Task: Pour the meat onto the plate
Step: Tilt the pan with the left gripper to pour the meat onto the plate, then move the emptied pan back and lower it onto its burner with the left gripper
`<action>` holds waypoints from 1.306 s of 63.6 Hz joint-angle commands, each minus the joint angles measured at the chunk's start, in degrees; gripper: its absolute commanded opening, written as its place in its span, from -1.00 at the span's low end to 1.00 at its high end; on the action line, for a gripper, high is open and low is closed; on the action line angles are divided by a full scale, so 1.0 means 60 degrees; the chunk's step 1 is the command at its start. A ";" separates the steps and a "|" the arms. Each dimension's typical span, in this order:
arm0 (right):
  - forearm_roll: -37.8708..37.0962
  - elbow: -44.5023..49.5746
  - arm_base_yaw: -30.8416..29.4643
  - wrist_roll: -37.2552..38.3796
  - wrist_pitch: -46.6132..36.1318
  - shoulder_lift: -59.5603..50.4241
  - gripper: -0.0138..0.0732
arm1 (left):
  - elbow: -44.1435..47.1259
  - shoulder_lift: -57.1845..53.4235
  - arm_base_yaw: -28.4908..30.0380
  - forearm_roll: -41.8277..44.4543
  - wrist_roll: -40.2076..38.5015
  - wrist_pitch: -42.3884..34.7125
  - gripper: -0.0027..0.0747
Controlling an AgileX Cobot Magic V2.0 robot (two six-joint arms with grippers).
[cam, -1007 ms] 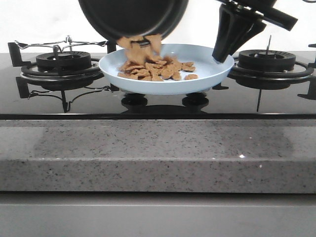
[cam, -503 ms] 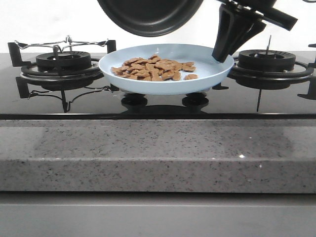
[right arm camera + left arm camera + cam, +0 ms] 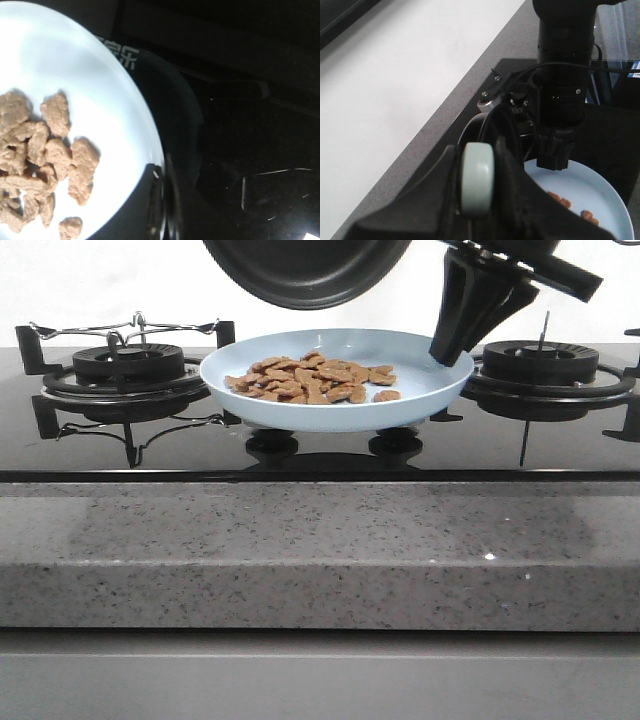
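Observation:
The pale-blue plate stands on the stove between the two burners. The meat lies in it as a loose flat pile of light-brown pieces. A black frying pan hangs tilted above the plate's back, inside toward me. My left gripper is shut on the pan's pale-green handle; it is out of the front view. My right gripper is shut on the plate's right rim. The right wrist view shows the gripper on the plate's rim beside the meat.
A burner with a wire grate is left of the plate, another burner is right of it. Two stove knobs sit under the plate's front. The granite counter edge runs across the front.
Earlier meat was dropping from the pan onto the plate. Now none falls, the pile has spread flatter, and the pan has shifted right and a little up.

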 commanded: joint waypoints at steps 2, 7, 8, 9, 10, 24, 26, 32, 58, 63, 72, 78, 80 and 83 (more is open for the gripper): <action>0.0298 -0.0226 -0.0008 -0.0098 -0.0184 -0.0573 -0.82 | -0.0368 -0.0344 -0.0069 -0.0236 -0.0086 -0.1030 -0.98; 0.0298 -0.0226 -0.0008 -0.0098 -0.0184 -0.0573 -0.82 | -0.0368 -0.0344 -0.0069 -0.0468 -0.0086 -0.1030 -0.98; 0.0298 -0.0226 -0.0008 -0.0098 -0.0184 -0.0573 -0.82 | -0.0368 -0.0344 -0.0069 -0.0524 -0.0086 -0.1030 -0.98; 0.0298 -0.0226 -0.0008 -0.0098 -0.0184 -0.0573 -0.82 | -0.0368 -0.0344 -0.0069 -0.0543 -0.0104 -0.1030 -0.98; 0.0298 -0.0226 -0.0008 -0.0098 -0.0184 -0.0573 -0.82 | -0.0368 -0.0344 -0.0069 -0.0568 -0.0142 -0.1030 -0.98; 0.0298 -0.0226 -0.0008 -0.0098 -0.0184 -0.0573 -0.82 | -0.0368 -0.0411 0.0000 -0.0568 -0.1232 -0.1030 -0.98; 0.0298 -0.0226 -0.0008 -0.0098 -0.0184 -0.0573 -0.82 | -0.0368 -0.0456 0.0047 -0.0568 -0.1437 -0.1030 -0.98; 0.0298 -0.0226 -0.0008 -0.0098 -0.0184 -0.0573 -0.82 | -0.0368 -0.0633 0.0299 -0.0568 -0.2128 -0.0852 -0.98; 0.0298 -0.0226 -0.0008 -0.0098 -0.0184 -0.0573 -0.82 | -0.0368 -0.1123 0.1602 -0.0585 -0.3513 -0.0737 -0.98; 0.0298 -0.0226 -0.0008 -0.0098 -0.0184 -0.0573 -0.82 | -0.0368 -0.1123 0.2224 -0.0742 -0.4978 -0.0738 -0.98; 0.0298 -0.0226 -0.0008 -0.0098 -0.0184 -0.0573 -0.82 | -0.0368 -0.1105 0.3851 -0.1688 -0.5834 -0.0738 -0.98; 0.0298 -0.0226 -0.0008 -0.0098 -0.0184 -0.0573 -0.82 | -0.0368 -0.1083 0.5181 -0.2998 -0.5509 -0.0616 -0.98; 0.0298 -0.0226 -0.0008 -0.0098 -0.0184 -0.0573 -0.82 | -0.0368 -0.1083 0.5571 -0.3450 -0.5216 -0.0526 -0.98; 0.0298 -0.0226 -0.0008 -0.0098 -0.0184 -0.0573 -0.82 | -0.0368 -0.0997 0.6130 -0.4279 -0.4678 -0.0362 -0.98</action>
